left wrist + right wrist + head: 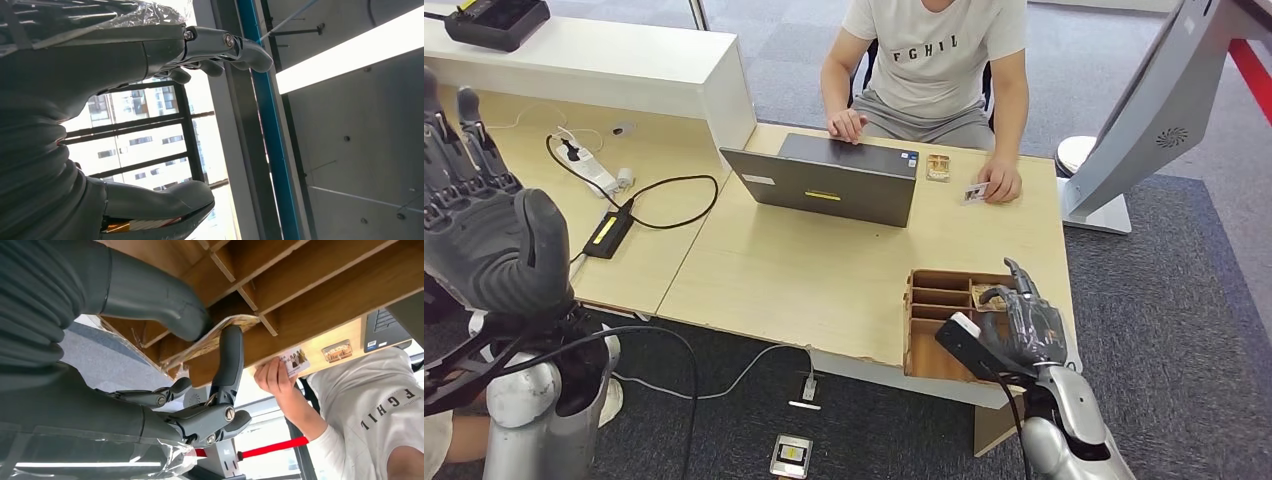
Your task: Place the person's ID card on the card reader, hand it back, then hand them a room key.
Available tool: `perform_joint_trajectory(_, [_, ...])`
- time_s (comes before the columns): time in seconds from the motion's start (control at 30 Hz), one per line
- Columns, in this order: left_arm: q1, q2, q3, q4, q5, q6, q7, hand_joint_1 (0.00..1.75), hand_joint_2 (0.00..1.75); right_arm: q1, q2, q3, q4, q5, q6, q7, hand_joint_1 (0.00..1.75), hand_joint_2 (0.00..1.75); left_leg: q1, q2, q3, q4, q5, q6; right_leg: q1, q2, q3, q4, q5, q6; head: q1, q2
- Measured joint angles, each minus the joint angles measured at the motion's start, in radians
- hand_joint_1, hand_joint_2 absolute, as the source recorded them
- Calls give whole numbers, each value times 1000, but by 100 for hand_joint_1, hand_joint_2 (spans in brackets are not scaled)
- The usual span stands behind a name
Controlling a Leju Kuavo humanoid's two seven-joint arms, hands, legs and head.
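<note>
My right hand (1022,325) reaches into the wooden compartment box (934,300) at the table's front right. In the right wrist view its thumb and one finger pinch a patterned room key card (216,335) over a compartment of the box (280,285). The person seated behind the table holds the ID card (976,191) between the fingers of one hand; it also appears as the ID card (295,361). A small patterned card lies beside the laptop (834,180). My left hand (484,230) is raised high at the left, fingers spread, holding nothing (220,55).
A power strip (589,170) and a black adapter (608,233) with cables lie on the left table. A black device (496,20) sits on the white counter. A white kiosk stand (1149,110) rises at the right. A small device (791,455) lies on the floor.
</note>
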Motion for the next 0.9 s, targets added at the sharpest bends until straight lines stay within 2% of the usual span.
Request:
perform_joint_trajectory(0.37, [10, 0, 0, -3, -3, 8, 0, 0, 175, -15, 9, 3, 8, 9, 12, 0, 158, 175, 0, 0, 0, 0, 0, 0, 0, 0, 0, 0, 0, 0, 0, 0])
perform_joint_trajectory(0.6, [15, 0, 0, -4, -7, 16, 0, 0, 175, -18, 12, 11, 20, 8, 11, 0, 174, 175, 0, 0, 0, 0, 0, 0, 0, 0, 0, 0, 0, 0, 0, 0])
perform_joint_trajectory(0.9, [16, 0, 0, -4, -9, 17, 0, 0, 175, -23, 5, 8, 10, 8, -21, 34, 175, 175, 0, 0, 0, 0, 0, 0, 0, 0, 0, 0, 0, 0, 0, 0])
